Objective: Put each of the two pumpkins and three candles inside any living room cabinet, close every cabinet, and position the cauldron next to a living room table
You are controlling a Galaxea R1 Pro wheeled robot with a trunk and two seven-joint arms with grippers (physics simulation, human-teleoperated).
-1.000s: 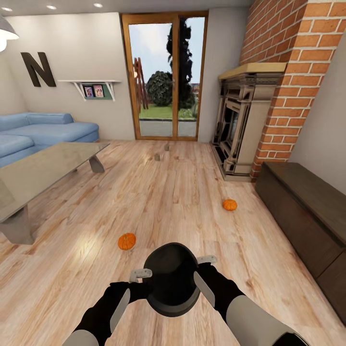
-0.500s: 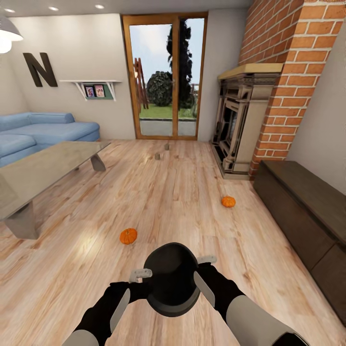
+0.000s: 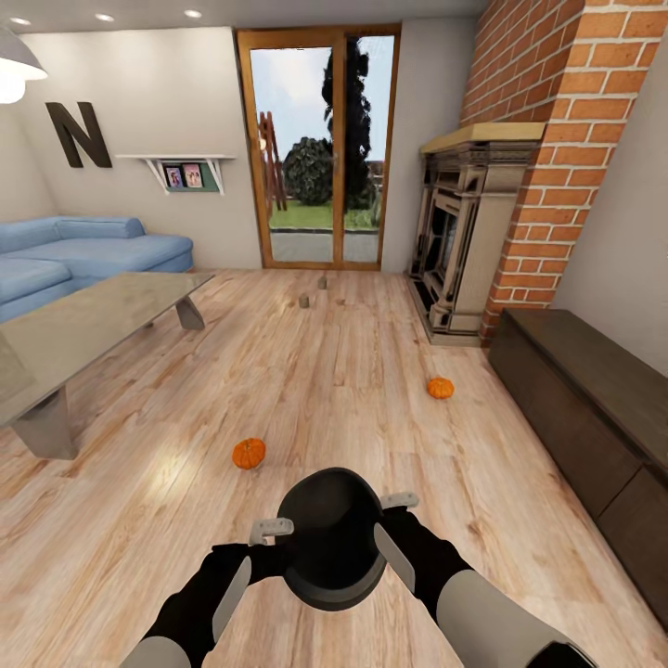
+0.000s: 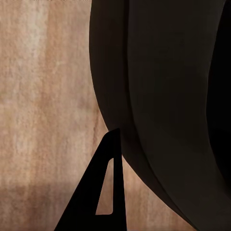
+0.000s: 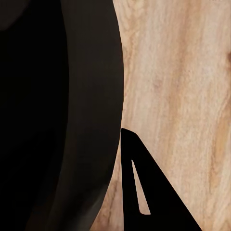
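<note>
Both hands point(image 3: 271, 531) point(image 3: 400, 501) seemingly pinch the cauldron's point(image 3: 331, 538) rim above open floor point(image 3: 353, 380).

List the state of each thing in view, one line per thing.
cauldron: held between both grippers, above the floor
left gripper: clamped on cauldron
right gripper: clamped on cauldron
near pumpkin: on floor
far pumpkin: on floor
two candles: upright on floor
cabinet: closed
</note>
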